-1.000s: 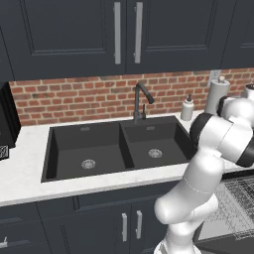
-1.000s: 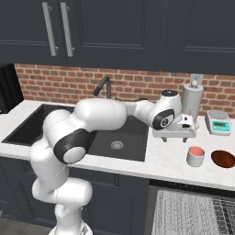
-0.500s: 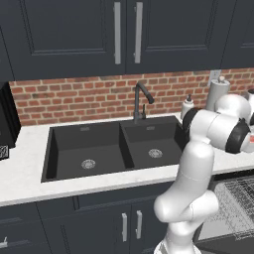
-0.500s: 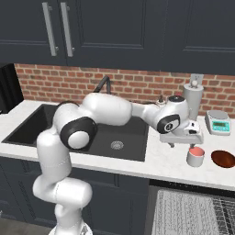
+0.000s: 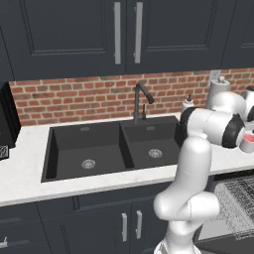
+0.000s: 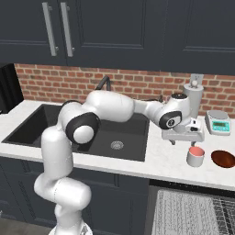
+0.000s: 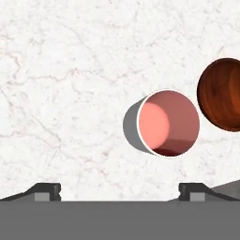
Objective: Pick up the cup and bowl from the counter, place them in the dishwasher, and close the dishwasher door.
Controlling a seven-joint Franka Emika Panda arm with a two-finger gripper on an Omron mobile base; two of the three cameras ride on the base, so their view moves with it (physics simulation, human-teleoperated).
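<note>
Left base view
Arm: it rises from the lower right and bends toward the right edge of the frame.
Tabletop (image 5: 30,173): white stone, running across the middle, with a black double sink (image 5: 111,149) set into it.
Cup (image 5: 247,142): a sliver of it, grey outside and red inside, peeks past the arm at the right edge, on the tabletop.
Dishwasher (image 5: 233,211): lower right corner, standing open with its grey wire rack in sight.

Right base view
Tool (image 6: 186,140): right of centre, hanging above the tabletop (image 6: 170,160), pointing down, just up and left of the cup.
Tool state: the jaws stand wide apart with nothing between them.
Cup (image 6: 196,156): upright on the tabletop, right of the sink (image 6: 92,133).
Bowl (image 6: 223,159): dark brown, just beside the cup at the right edge, not touching it.
Scale (image 6: 219,123): small, behind the bowl near the brick wall.
Dishwasher (image 6: 193,213): along the bottom right, rack showing.

Hand view
Cup (image 7: 165,123): right of centre, seen from above, pink-red inside.
Bowl (image 7: 224,94): upper right, close to the cup.
Fingertips (image 7: 44,191): at the bottom, far apart, clear of the cup.
</note>
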